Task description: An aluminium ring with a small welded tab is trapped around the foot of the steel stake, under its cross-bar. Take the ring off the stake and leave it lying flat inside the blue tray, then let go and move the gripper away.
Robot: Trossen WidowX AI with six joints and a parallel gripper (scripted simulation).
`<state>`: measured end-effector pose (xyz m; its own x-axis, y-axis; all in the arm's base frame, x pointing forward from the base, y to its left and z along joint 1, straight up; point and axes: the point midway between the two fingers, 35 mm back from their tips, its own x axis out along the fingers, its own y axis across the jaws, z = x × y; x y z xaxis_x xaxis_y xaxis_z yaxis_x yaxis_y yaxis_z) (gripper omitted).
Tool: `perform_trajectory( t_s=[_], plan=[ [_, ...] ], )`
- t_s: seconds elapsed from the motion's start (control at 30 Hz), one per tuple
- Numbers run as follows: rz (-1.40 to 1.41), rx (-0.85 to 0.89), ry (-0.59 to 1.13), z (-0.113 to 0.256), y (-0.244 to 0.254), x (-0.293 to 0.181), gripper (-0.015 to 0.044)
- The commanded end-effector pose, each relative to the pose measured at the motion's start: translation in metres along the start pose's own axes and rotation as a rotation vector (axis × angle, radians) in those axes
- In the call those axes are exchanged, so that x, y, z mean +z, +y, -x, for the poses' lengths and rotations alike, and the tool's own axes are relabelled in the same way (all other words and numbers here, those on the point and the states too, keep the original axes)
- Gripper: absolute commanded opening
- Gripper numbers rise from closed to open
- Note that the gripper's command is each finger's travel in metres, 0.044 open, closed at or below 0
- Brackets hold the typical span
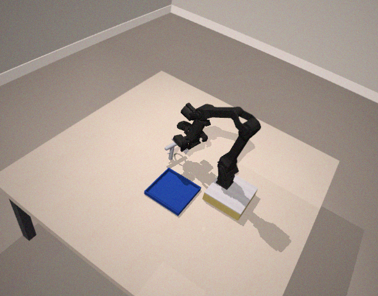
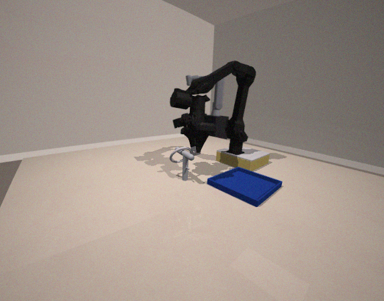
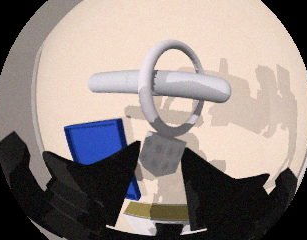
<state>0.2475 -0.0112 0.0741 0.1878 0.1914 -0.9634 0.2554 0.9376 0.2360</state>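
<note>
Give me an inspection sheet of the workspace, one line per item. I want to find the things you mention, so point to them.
Surface: pale table top (image 1: 96, 203) (image 2: 120, 233), shadows across it.
Ring (image 2: 171, 157) (image 3: 145, 95): tilted, around the stake's cross-bar, not yet off.
Steel stake (image 1: 171, 153) (image 2: 185, 171): upright.
Blue tray (image 1: 172, 191) (image 2: 245, 184) (image 3: 95, 142): flat, no ring in it.
Clutter: nothing seen.
Gripper (image 1: 183, 148) (image 2: 195, 151) (image 3: 161, 148): shut on the ring's tab (image 3: 162, 154).
Cables: nothing seen.
Surroundings: bare walls with light skirting; arm on a white-topped, yellow-sided base (image 1: 219, 205) (image 2: 260, 160).

Cross-bar Barred the Way

The cross-bar ran through the ring. Above the low-walled tray lay open air; toward the tabletop's right corner in the top view, the base block stood in the way.
</note>
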Motion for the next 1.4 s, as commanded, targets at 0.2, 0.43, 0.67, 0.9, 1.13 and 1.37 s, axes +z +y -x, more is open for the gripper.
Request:
perform_trajectory(
  t_s=[0.2, 0.43, 0.67, 0.9, 1.13, 1.37],
  plan=[
    [0.003, 0.007, -0.003, 0.007, -0.005, 0.002, 0.0000],
    [0.003, 0.007, -0.003, 0.011, -0.009, 0.003, 0.0000],
    [0.003, 0.006, -0.003, 0.015, -0.013, 0.004, 0.0000],
    [0.003, 0.006, -0.003, 0.018, -0.017, 0.004, 0.0000],
    [0.003, 0.005, -0.003, 0.020, -0.024, 0.005, 0.0000],
    [0.003, 0.004, -0.003, 0.021, -0.030, 0.006, 0.0000]
  ],
)
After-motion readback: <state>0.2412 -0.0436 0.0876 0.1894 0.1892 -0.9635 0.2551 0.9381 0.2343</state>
